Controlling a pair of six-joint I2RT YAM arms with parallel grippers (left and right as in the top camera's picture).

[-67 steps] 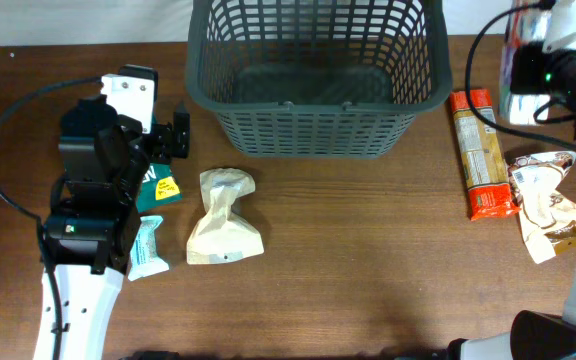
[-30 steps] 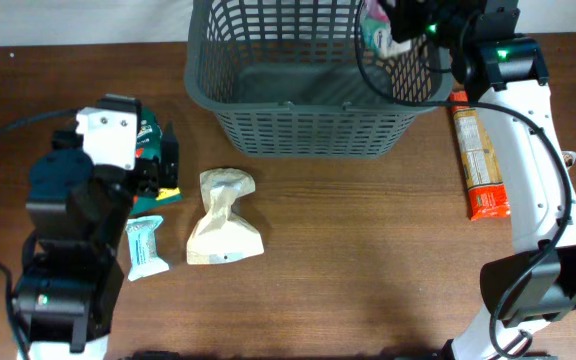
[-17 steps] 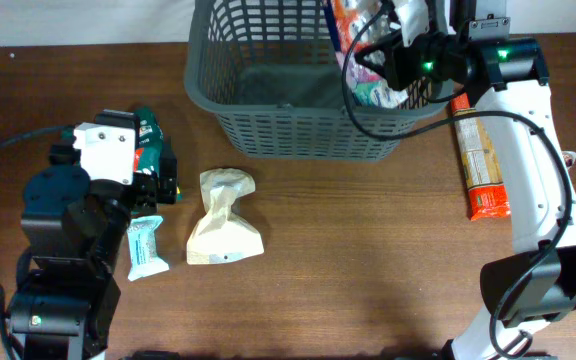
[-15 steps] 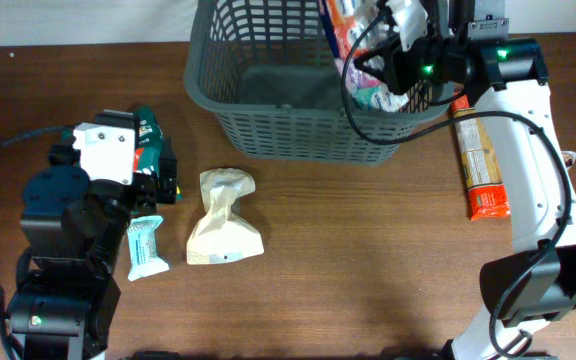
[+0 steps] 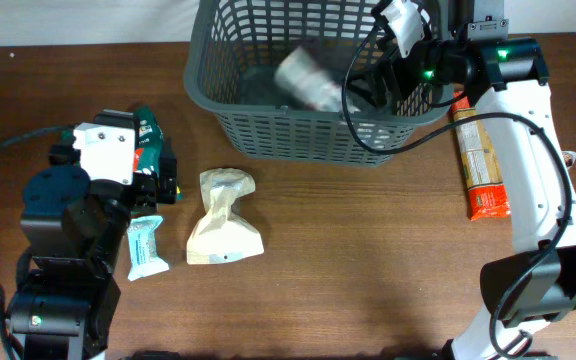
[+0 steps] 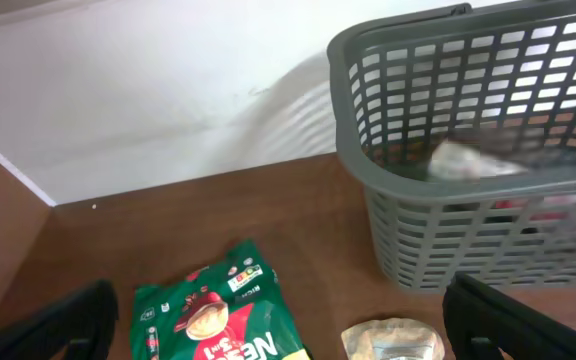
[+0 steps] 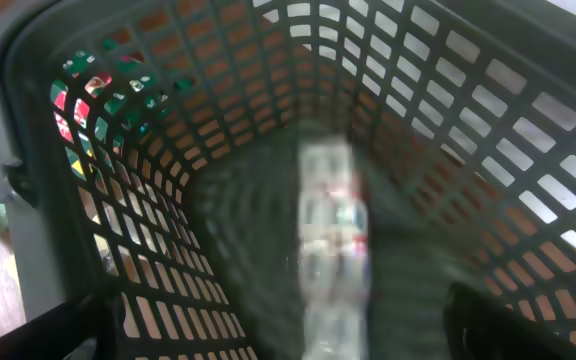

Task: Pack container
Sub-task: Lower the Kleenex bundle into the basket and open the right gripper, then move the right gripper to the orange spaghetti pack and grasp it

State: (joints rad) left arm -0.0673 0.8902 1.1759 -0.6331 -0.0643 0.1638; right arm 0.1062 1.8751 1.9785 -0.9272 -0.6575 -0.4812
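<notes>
My left gripper point(image 6: 278, 305) hangs with its fingers wide apart over a green snack packet point(image 6: 218, 322) on the counter point(image 6: 168, 230). The container point(image 5: 313, 135) stands off to its right, at the far edge. It looks light and stiff, best taken by its solid rim. A blurred packet point(image 5: 306, 78) is inside it, under my right gripper point(image 7: 278, 300), which is also spread and empty.

blurred packet point(image 7: 330, 235) inside the grey lattice container point(image 7: 23, 190).
</notes>
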